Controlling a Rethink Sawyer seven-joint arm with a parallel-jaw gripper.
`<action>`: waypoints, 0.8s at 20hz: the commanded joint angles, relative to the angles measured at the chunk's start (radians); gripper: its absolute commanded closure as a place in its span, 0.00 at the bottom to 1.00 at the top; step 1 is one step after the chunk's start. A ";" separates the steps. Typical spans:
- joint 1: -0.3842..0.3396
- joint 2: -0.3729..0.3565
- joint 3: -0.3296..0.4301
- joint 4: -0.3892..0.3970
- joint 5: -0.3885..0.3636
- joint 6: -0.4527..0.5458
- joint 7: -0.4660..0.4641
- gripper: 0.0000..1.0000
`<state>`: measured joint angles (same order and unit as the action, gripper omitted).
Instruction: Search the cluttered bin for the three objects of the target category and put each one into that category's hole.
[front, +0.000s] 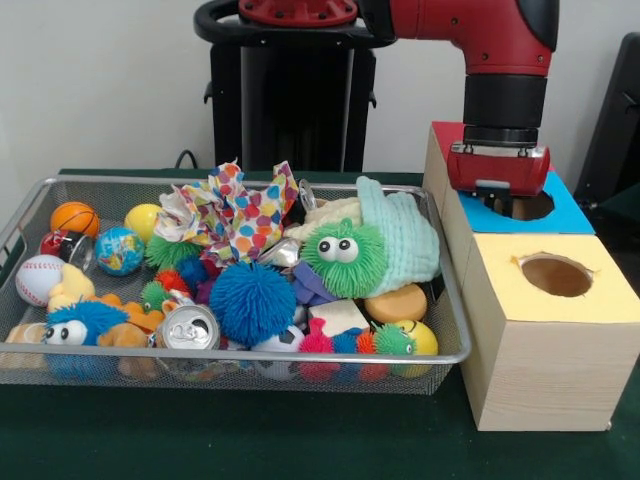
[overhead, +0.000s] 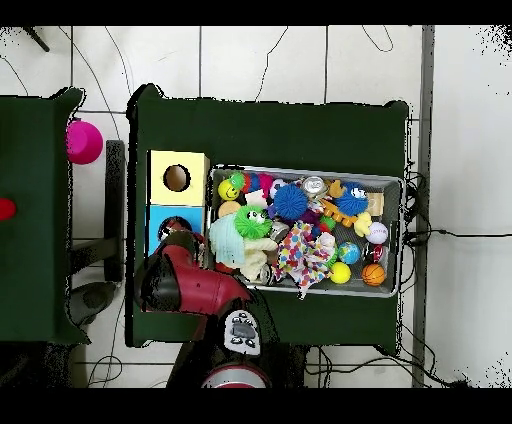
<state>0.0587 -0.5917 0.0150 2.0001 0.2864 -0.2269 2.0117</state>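
Green table (front: 300, 440) carrying wire bin (front: 60, 185) crammed with toys. Beside it, blue-topped box (front: 575, 215) and yellow-topped box (front: 600, 300), each holed, and red-topped box. Pincer (front: 500, 205) over blue hole; grip state indiscernible. Target objects unidentifiable.

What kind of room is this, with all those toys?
Probably a robot test lab: a red robot arm stands over a wire basket of toys beside wooden boxes with holes on top.

A wire mesh bin (front: 60, 188) is filled with mixed toys. Beside its right edge, three wooden boxes are set: a yellow-topped box (front: 548, 340) and a blue-topped box (front: 575, 215), each with one round hole, and a red-topped box.
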 joint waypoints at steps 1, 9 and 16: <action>-0.036 -0.067 0.006 0.133 0.056 0.319 0.182 1.00; 0.019 -0.228 -0.126 0.065 0.038 0.632 0.190 1.00; 0.005 -0.252 -0.175 -0.024 -0.004 0.772 0.166 1.00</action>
<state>0.0842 -0.8221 -0.1024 2.0172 0.3010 0.3695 2.0117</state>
